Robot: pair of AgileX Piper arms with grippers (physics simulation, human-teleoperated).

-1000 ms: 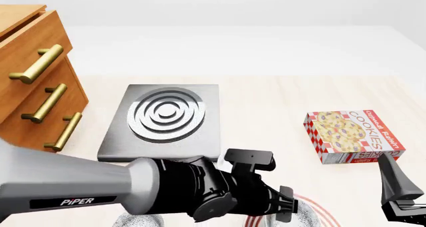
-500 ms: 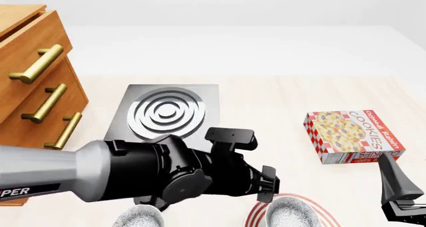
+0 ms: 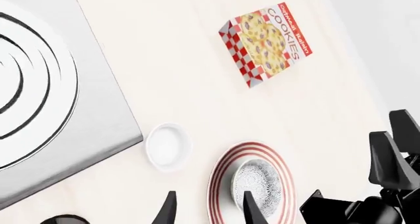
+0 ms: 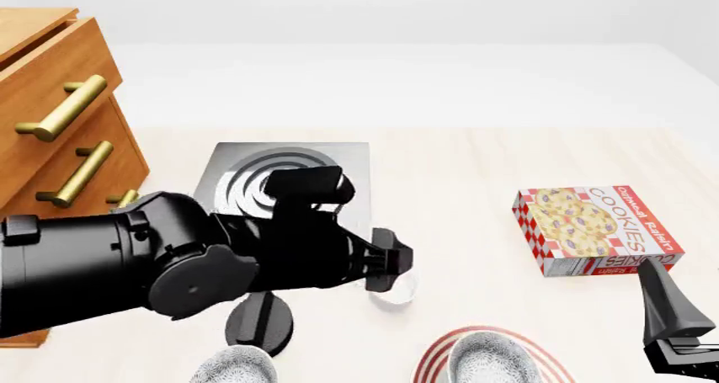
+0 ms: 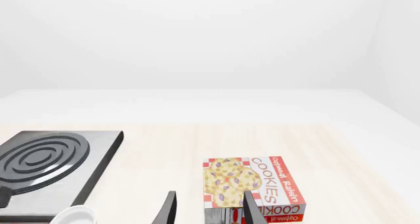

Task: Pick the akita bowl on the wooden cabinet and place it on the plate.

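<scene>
The akita bowl (image 3: pixel 257 185) sits on the plate (image 3: pixel 222 182), inside its red rings, near the front edge of the bench (image 4: pixel 472 164); in the front view only its speckled top (image 4: pixel 494 358) shows above the plate's (image 4: pixel 433 362) rim at the bottom of the frame. A second speckled bowl (image 4: pixel 234 366) lies to the left of the plate, apart from it. The left gripper (image 3: pixel 206 209) hangs above the bench with its two dark fingers (image 3: pixel 168 209) spread apart and nothing between them; in its wrist view one finger tip lies over the bowl on the plate and the other over bare bench. From the front, the left arm (image 4: pixel 168 261) fills the lower left, its black wrist covering part of the grey stove (image 4: pixel 281 168) and part of a small white bowl (image 4: pixel 393 292). The left wrist view shows that small white bowl (image 3: pixel 167 146) just beside the plate, between it and the stove's (image 3: pixel 52 101) corner. The cookie box (image 4: pixel 595 230) lies flat to the right, well apart from the plate. The wooden cabinet (image 4: pixel 56 130) stands at the left edge with its brass handles facing the bench. The right gripper (image 5: pixel 206 209) is low at the right, its fingers (image 5: pixel 169 208) parted and empty, pointing toward the cookie box (image 5: pixel 253 182); in the front view only part of it (image 4: pixel 674 332) shows at the lower right corner.
</scene>
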